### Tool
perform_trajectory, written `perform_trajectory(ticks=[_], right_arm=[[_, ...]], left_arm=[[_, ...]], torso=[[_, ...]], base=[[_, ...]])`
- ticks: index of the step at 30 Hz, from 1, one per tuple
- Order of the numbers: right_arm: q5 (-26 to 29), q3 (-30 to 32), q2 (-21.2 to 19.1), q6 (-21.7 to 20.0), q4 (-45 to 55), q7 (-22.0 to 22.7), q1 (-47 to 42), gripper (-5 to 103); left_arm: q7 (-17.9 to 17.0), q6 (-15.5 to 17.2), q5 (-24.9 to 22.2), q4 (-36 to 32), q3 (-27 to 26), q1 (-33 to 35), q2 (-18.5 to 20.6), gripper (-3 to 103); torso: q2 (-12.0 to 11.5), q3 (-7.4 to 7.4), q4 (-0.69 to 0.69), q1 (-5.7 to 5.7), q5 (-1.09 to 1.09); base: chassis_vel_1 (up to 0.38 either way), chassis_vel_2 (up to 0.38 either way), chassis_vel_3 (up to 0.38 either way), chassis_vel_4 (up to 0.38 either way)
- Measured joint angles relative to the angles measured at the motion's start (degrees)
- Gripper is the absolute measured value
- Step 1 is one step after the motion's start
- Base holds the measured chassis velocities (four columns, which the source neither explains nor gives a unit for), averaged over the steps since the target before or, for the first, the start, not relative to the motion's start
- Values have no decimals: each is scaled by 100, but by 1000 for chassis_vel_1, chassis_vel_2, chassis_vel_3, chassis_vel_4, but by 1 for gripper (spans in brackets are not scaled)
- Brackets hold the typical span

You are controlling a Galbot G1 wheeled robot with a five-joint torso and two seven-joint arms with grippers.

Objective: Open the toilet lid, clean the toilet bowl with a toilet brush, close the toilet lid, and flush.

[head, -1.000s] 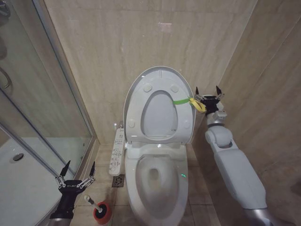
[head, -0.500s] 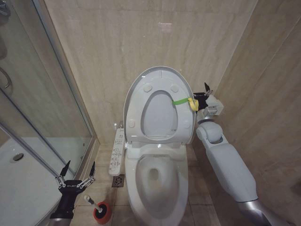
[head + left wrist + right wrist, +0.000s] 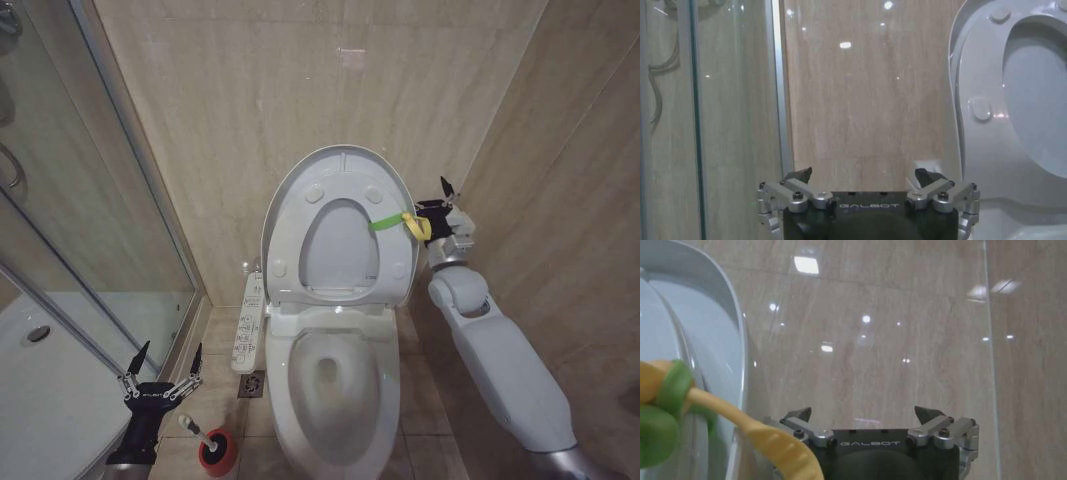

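Toilet brush (image 3: 192,427) standing in red cup holder (image 3: 218,452); toilet bowl (image 3: 330,375) uncovered.

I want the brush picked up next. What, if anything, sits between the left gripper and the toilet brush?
Nothing visible. The left gripper hangs open beside the shower glass, and the toilet brush stands in its red cup close by on bare floor tiles.

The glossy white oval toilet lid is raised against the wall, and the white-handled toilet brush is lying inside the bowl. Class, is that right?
Not quite. The glossy white oval toilet lid is raised, but the head view shows the white-handled toilet brush standing in its small red cup holder on the floor, not inside the white ceramic toilet bowl.
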Motion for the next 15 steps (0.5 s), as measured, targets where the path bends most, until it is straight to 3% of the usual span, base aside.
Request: perform_trajectory(ticks=[15], right_arm=[[-2, 170, -253, 29, 838, -48, -1071, 100]], left_arm=[[0, 0, 0, 0, 0, 0, 0, 100]], torso=[[0, 0, 1, 0, 0]], base=[[0, 0, 0, 0]])
